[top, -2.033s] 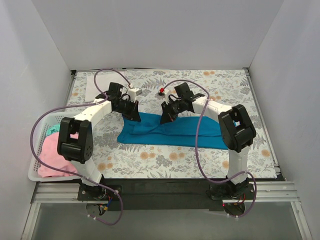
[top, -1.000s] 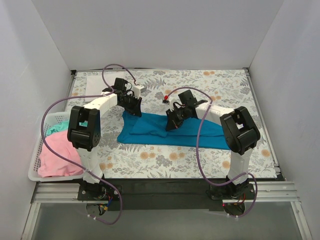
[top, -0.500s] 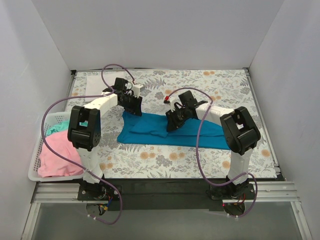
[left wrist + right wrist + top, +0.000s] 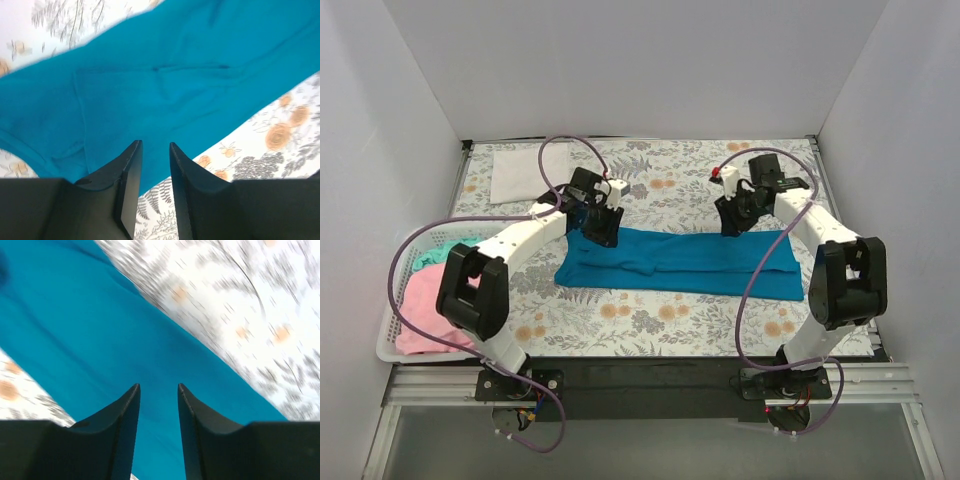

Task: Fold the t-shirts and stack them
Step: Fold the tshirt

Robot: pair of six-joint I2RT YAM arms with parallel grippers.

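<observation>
At eight o'clock the basket (image 4: 390,345) holds a pink shirt (image 4: 425,305); a white shirt (image 4: 517,172) lies at eleven. The left gripper (image 4: 603,228), narrowly parted and empty, hangs over the ten o'clock corner of the teal shirt (image 4: 690,262), which is spread mid-table. The right gripper (image 4: 730,222), likewise narrow and empty, hangs over its one o'clock edge.

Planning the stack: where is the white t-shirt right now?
In the top view, the white t-shirt lies at the far left corner of the table, beyond the left gripper and the teal-blue t-shirt.

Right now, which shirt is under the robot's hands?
The blue shirt, spread along the table; the white shirt lies folded behind, the pink shirt in the basket.
</observation>
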